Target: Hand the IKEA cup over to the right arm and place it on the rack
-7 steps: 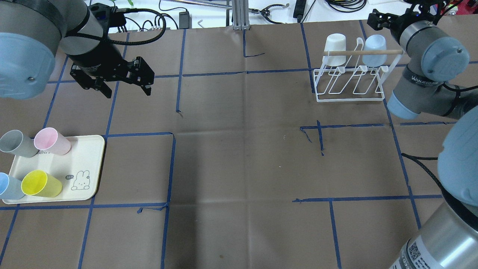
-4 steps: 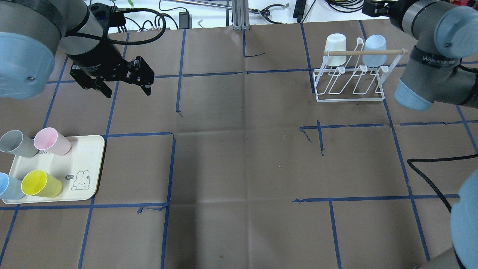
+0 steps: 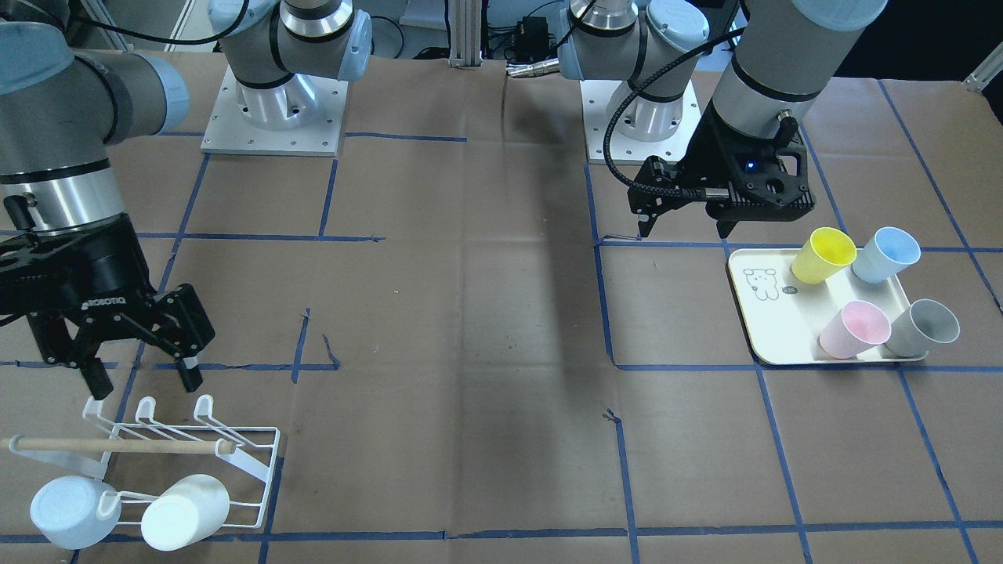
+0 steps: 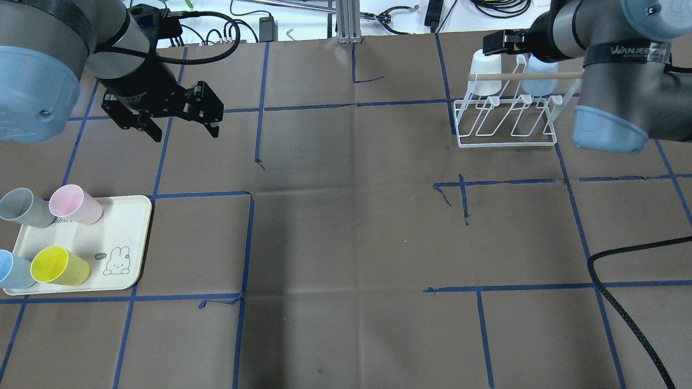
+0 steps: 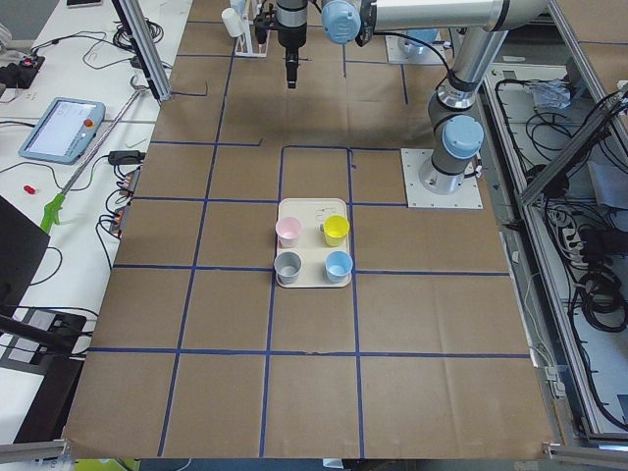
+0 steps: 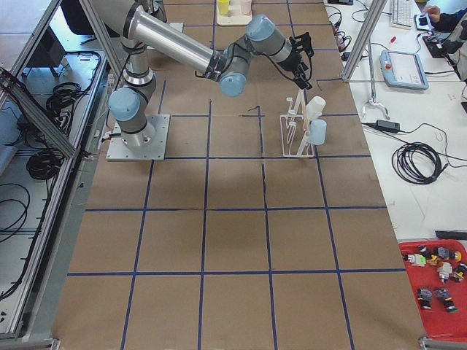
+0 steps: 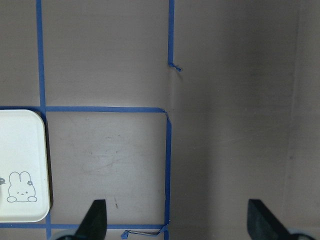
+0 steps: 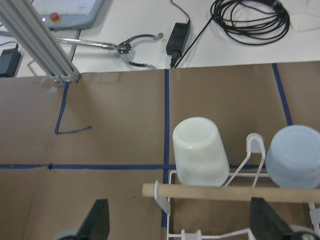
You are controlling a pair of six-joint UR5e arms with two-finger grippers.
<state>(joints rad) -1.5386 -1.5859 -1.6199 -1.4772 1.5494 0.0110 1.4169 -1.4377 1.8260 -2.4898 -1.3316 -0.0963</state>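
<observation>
Two cups, a white cup (image 8: 199, 150) and a pale blue cup (image 8: 295, 156), sit upturned on the rack (image 4: 505, 142). Four coloured cups (image 4: 59, 266) stand on the tray (image 4: 125, 227). Right hand (image 3: 145, 384) by the rack and left hand (image 4: 185, 130) near the tray, both spread wide, empty.

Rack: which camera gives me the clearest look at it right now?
Exterior front-facing: the whole rack shows, with the white cup and pale blue cup on it. Overhead, the right arm overlaps its far side. The right wrist view crops it to cups and dowel. The side views show it small.
</observation>
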